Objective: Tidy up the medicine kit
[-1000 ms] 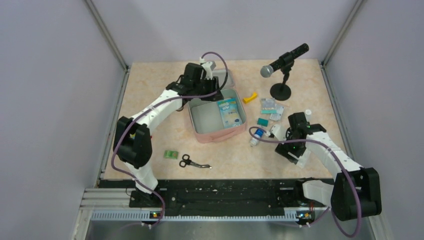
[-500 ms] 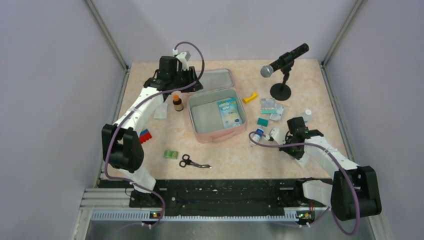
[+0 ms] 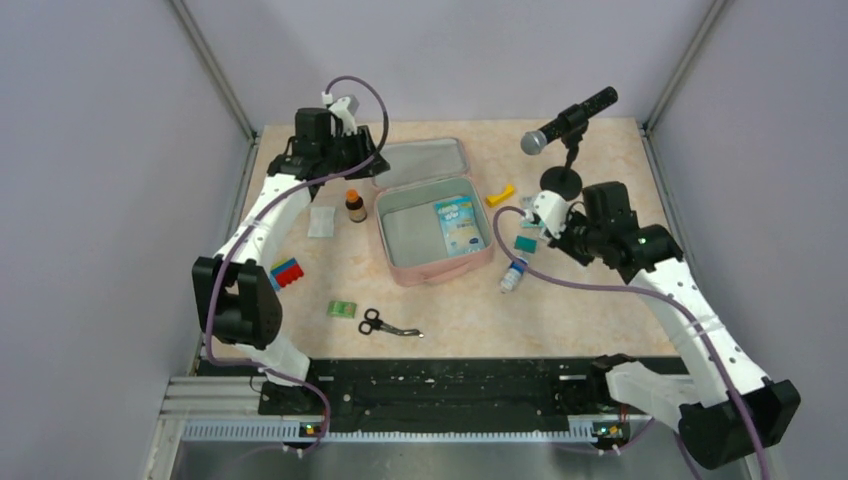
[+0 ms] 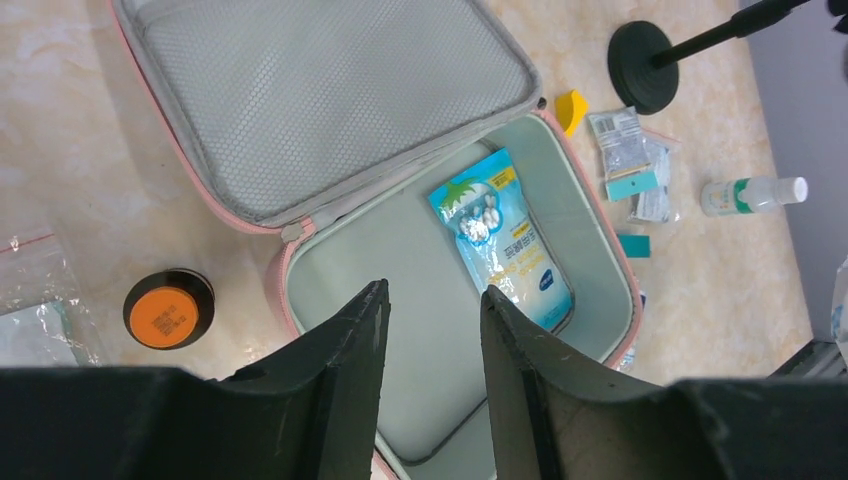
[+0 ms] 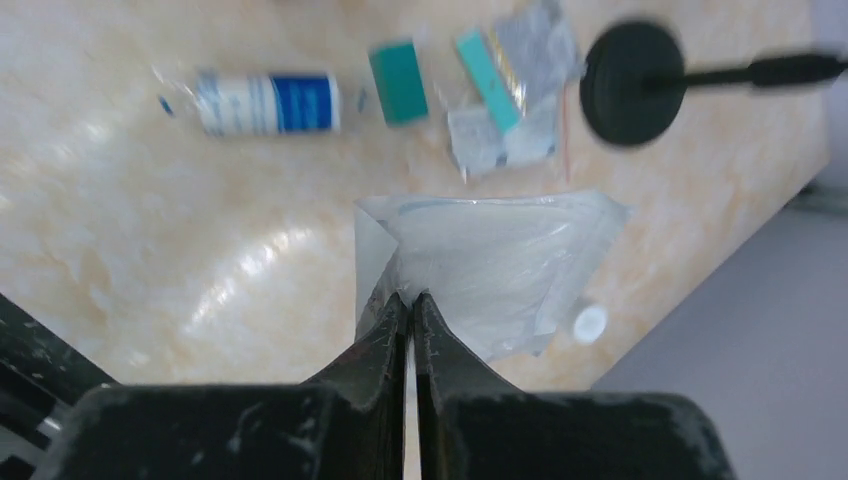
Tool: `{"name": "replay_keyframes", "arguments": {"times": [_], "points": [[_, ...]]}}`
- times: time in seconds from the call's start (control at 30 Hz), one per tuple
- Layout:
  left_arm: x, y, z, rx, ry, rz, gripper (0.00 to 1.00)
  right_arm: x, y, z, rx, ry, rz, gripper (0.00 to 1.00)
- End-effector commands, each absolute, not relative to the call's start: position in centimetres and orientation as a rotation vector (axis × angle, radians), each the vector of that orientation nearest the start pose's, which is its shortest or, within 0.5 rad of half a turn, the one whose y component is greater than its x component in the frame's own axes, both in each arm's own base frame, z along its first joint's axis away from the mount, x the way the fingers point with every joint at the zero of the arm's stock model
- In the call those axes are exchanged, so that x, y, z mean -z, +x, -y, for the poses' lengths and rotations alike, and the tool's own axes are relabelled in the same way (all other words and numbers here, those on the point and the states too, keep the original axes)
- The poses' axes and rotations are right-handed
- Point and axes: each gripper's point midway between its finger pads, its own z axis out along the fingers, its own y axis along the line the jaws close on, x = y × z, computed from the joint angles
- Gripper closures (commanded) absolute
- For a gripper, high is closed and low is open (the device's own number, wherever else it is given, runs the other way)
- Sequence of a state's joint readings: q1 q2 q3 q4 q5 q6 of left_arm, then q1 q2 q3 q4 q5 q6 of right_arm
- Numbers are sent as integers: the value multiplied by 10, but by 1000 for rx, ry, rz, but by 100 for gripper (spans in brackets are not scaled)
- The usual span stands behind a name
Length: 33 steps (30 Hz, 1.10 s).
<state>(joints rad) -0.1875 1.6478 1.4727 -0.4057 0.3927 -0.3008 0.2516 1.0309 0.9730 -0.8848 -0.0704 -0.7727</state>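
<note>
Progress is judged as early. The medicine kit (image 4: 390, 235) lies open directly below the left gripper (image 4: 433, 292), its mesh-lined lid (image 4: 320, 90) folded back beyond the fingertips. Only one item, a blue sachet pack (image 4: 500, 235), is seen inside.

The left gripper is spread apart and empty. The right gripper (image 5: 410, 297) is closed on the edge of a clear plastic bag (image 5: 500, 260), which is held above the table.

Items lying outside the kit:
- a brown bottle with an orange cap (image 4: 168, 310), to the left of the left gripper;
- a white-and-blue bottle (image 5: 265, 102), a teal box (image 5: 397, 68) and loose sachets (image 5: 510, 90), beyond the right gripper;
- scissors (image 3: 385, 324) and a green packet (image 3: 343, 309), well apart from both grippers.

Most of the packing is judged as not yet done.
</note>
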Motion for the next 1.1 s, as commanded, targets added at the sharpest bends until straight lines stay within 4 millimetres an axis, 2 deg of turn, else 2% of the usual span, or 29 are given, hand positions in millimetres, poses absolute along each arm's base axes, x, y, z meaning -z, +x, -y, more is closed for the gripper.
{"name": "replay_keyframes", "arguments": {"times": [0.0, 0.13, 0.3, 0.43, 0.53, 0.6, 0.77, 0.93, 1.07], "points": [[-297, 432, 161, 802, 136, -2028, 55, -207, 252, -121, -60, -1348, -2001, 100], [-309, 417, 154, 827, 173, -2015, 55, -219, 283, -171, -104, -1450, -1865, 100], [-303, 397, 130, 751, 217, -2077, 55, -218, 312, -227, -158, -1739, -1564, 100], [-300, 384, 105, 713, 144, -2087, 55, -202, 333, -257, -156, -1899, -1334, 100], [-295, 378, 85, 672, 77, -2088, 54, -186, 346, -277, -166, -1977, -1246, 100], [-290, 374, 79, 675, 38, -2095, 54, -178, 353, -291, -180, -2017, -1196, 100], [-282, 369, 73, 694, -25, -2102, 54, -158, 368, -314, -184, -2068, -1151, 100], [-279, 368, 72, 707, -45, -2107, 54, -127, 389, -314, -119, -2110, -1207, 100], [-277, 369, 69, 693, -57, -2113, 51, -111, 400, -313, -63, -2105, -1222, 100]]}}
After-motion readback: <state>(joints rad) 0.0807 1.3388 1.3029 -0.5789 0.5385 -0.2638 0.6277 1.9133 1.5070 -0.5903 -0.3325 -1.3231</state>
